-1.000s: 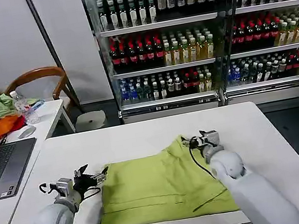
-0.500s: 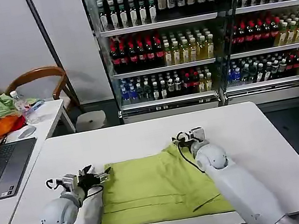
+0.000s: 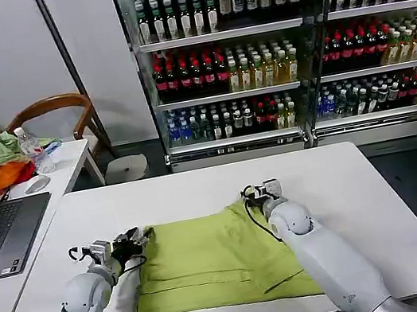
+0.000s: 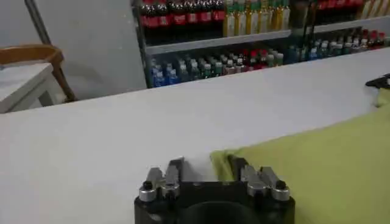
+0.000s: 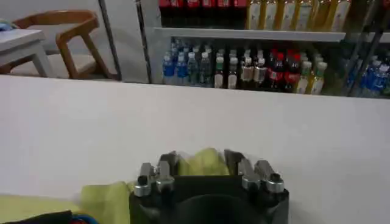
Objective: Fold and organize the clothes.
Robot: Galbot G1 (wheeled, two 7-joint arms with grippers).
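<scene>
The lime-green short-sleeved cotton T-shirt (image 3: 220, 257) lies spread flat on the white rectangular table (image 3: 370, 200), closer to the near edge than the far one, with a fold line running along its near part. At the shirt's far left corner sits the left end effector (image 3: 137, 239), low on the table; from its wrist camera the fingers stand parted, and the green corner (image 4: 226, 163) reaches in between them, touching the one finger while the other rests on bare tabletop. So it is open around the corner, not clamped. Over at the far right corner, the right end effector (image 3: 257, 193) is down on the cloth, and a bunched peak of green fabric (image 5: 204, 162) stands up between its two fingers, which are drawn narrow around that fabric. The shirt rises slightly toward that pinched point, with a crease running down from it toward the near edge.
</scene>
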